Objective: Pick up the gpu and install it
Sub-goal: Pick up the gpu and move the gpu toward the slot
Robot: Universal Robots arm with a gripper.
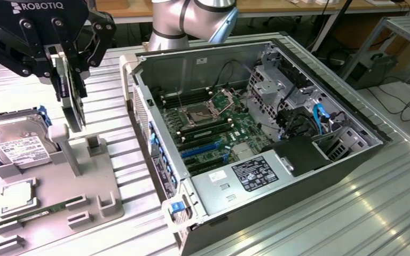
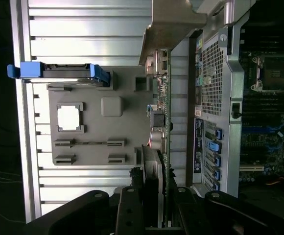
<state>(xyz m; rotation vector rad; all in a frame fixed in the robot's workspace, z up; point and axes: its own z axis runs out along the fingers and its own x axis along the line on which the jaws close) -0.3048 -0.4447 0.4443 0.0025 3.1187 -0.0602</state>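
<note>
The gripper [image 1: 68,57] has its fingers partly closed across the faces of the gpu [image 1: 72,104], holding it on edge over the grey parts holder [image 1: 84,178], beside the open computer case [image 1: 190,69]. Pick-up looks done and the carry to the case is in hand. Seating calls for lining the card's connector edge up with a blue motherboard slot [image 1: 201,152]. Its long axis seems to run parallel to the case's rear panel, with the metal bracket [image 2: 171,24] at the end away from the fingers.
</note>
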